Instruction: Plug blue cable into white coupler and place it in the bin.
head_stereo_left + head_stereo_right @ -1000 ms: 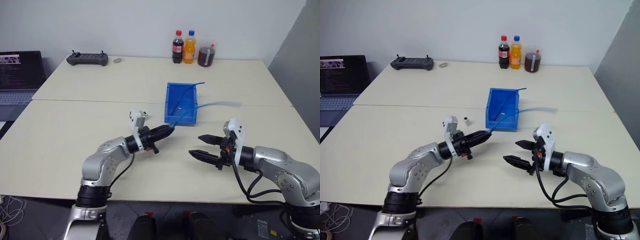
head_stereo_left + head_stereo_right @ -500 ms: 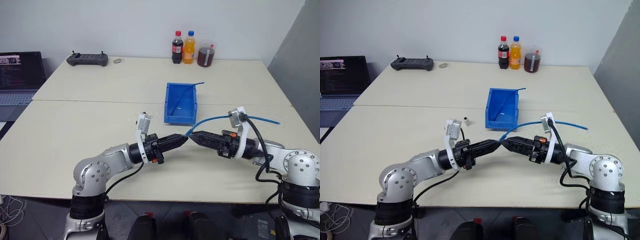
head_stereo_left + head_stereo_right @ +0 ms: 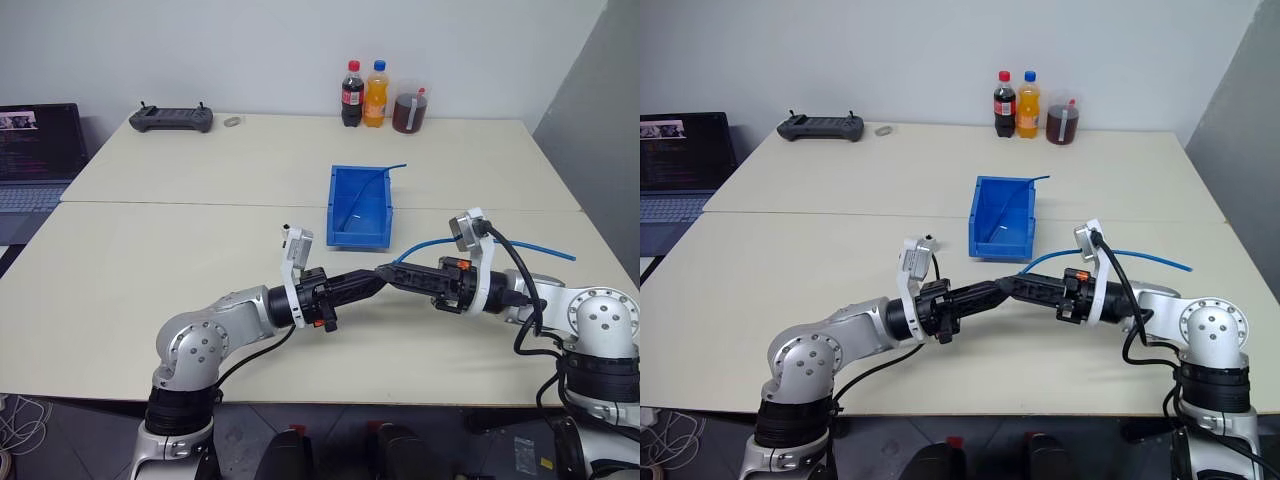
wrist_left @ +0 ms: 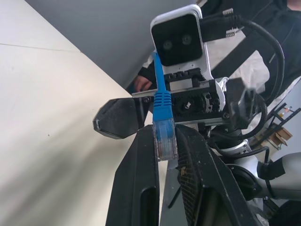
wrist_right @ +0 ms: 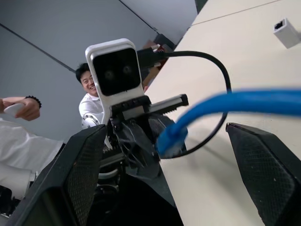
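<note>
The left gripper (image 3: pixel 372 283) is pinching the plug of the blue cable (image 4: pixel 162 123) above the near table, presenting it between the right gripper's (image 3: pixel 392 277) spread fingers for handover, while the white coupler (image 5: pixel 286 31) is waiting untouched left of the bin (image 3: pixel 360 207).

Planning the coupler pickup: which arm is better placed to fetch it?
Probably the left: the coupler is on its side of the table, and the left gripper is about to hand the blue cable to the right gripper. The white coupler lies on the table.

Silver jointed arms, black cables, white wrist cameras, black-fingered gripper (image 3: pixel 372 281) pair.
</note>
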Available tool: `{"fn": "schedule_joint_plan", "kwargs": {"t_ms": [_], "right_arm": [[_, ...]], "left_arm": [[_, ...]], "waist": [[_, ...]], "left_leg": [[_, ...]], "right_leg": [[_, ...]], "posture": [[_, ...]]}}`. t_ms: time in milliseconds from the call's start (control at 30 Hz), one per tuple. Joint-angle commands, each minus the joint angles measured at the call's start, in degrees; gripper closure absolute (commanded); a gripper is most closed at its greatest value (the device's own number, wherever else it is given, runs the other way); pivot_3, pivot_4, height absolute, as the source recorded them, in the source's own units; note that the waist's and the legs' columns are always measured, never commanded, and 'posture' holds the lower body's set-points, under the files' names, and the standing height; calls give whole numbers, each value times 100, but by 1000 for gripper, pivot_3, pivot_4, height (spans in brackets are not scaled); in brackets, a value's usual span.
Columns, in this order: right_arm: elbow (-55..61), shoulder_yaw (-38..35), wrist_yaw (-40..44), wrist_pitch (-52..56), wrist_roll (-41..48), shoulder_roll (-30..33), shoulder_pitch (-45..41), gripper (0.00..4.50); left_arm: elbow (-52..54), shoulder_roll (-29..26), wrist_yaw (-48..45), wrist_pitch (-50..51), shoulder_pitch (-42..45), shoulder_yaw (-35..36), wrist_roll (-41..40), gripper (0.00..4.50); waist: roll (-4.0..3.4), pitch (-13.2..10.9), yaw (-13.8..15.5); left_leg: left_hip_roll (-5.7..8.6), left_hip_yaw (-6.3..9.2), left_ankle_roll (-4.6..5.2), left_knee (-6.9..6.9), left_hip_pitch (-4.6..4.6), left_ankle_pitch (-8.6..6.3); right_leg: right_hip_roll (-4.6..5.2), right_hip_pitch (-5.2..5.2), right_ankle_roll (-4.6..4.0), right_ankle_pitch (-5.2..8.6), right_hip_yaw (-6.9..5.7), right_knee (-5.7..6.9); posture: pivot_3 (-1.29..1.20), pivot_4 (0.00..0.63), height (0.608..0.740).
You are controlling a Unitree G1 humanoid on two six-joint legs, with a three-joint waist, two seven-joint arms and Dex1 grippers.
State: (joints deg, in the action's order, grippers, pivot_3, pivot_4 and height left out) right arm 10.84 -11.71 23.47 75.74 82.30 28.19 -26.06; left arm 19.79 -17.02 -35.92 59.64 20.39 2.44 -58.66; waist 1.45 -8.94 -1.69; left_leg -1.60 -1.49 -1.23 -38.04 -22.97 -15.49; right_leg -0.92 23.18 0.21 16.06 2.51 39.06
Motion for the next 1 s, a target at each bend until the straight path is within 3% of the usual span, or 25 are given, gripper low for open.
{"fn": "schedule_joint_plan", "kwargs": {"t_ms": [33,133,367,767,1000], "right_arm": [[85,13,108,-60,221,50,-38,841],[7,19,158,-71,179,87,-61,1668],[-41,14,175,-92,179,153,-57,1668],[-44,31,308,-57,205,267,-62,4178],[-4,118,382,-58,168,289,-77,4286]], "left_arm": [[201,-36,-24,-72,33,19,-165,4232],[180,-111,-95,-109,50,-22,-110,4232],[186,-164,-171,-118,47,-85,-120,4232],[76,-231,-238,-181,133,-66,-47,4232],[98,-257,-247,-231,92,-90,45,4232]], "waist": [[0,0,-5],[0,0,-5],[0,0,-1],[1,-1,-1],[1,-1,-1]], "left_leg": [[-1,0,0,0,0,0],[-1,0,0,0,0,0],[-1,0,0,0,0,0],[-1,0,0,1,-1,0],[-1,0,0,1,-1,0]], "right_leg": [[0,0,1,0,0,0],[0,0,16,9,-1,1],[0,0,19,11,0,-1],[0,0,22,12,0,-2],[0,0,23,14,0,-2]], "posture": [[0,150,740],[0,150,740],[0,150,740],[0,150,740],[0,150,740]]}}
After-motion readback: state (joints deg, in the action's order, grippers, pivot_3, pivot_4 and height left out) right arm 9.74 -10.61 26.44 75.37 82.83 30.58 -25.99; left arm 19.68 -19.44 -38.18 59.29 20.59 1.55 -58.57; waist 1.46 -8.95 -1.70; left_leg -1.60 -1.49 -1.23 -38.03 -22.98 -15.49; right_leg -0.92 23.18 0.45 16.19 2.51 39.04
